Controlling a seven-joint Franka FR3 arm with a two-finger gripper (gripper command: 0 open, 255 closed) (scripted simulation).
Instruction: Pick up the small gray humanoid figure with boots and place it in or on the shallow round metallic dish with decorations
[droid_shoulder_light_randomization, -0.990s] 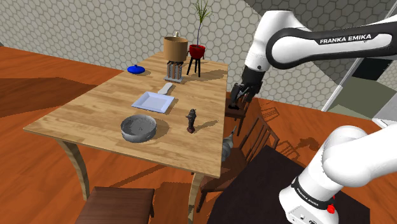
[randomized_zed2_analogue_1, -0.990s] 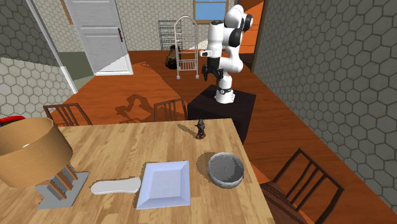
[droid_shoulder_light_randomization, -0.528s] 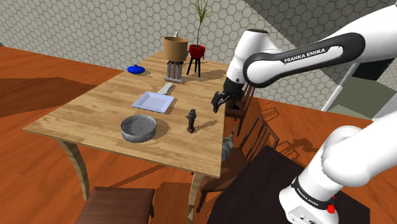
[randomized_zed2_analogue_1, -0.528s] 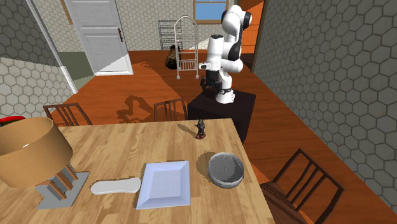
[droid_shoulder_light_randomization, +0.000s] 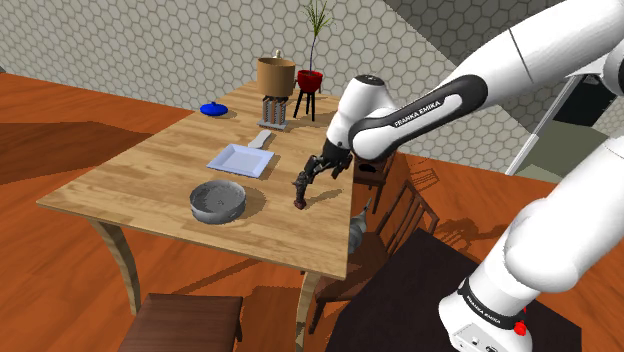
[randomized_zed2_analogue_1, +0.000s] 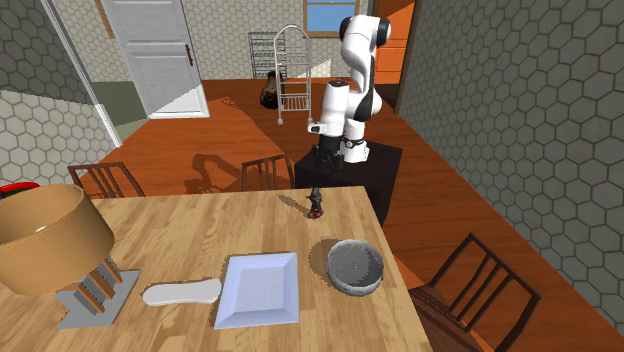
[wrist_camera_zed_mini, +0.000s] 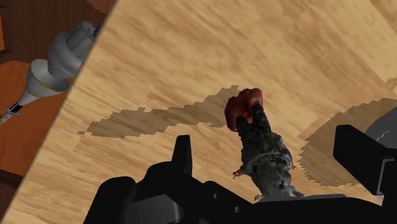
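Gripper (wrist_camera_zed_mini: 265, 143): fingers spread wide, still short of the figure. Neither seems to touch it, and nothing is pinched.
Figure (droid_shoulder_light_randomization: 299, 198): small, dark grey humanoid with reddish boots, standing on the wooden table (droid_shoulder_light_randomization: 150, 170) near its edge, just left of centre in the shoulder view.
Dish (droid_shoulder_light_randomization: 205, 210): shallow, round and grey, left of the figure in the shoulder view; near it but apart, and nothing lies in it.
Plate (droid_shoulder_light_randomization: 240, 158): white and square, just beyond the dish toward the top of the frame.
Far end: a wooden cylinder (droid_shoulder_light_randomization: 276, 75) on a stand and a red plant pot (droid_shoulder_light_randomization: 309, 80), upper middle of the shoulder view.
Progress: the approach is still under way and the grasp has not been made. Closing, lifting, carrying across to the dish and setting down are all left.
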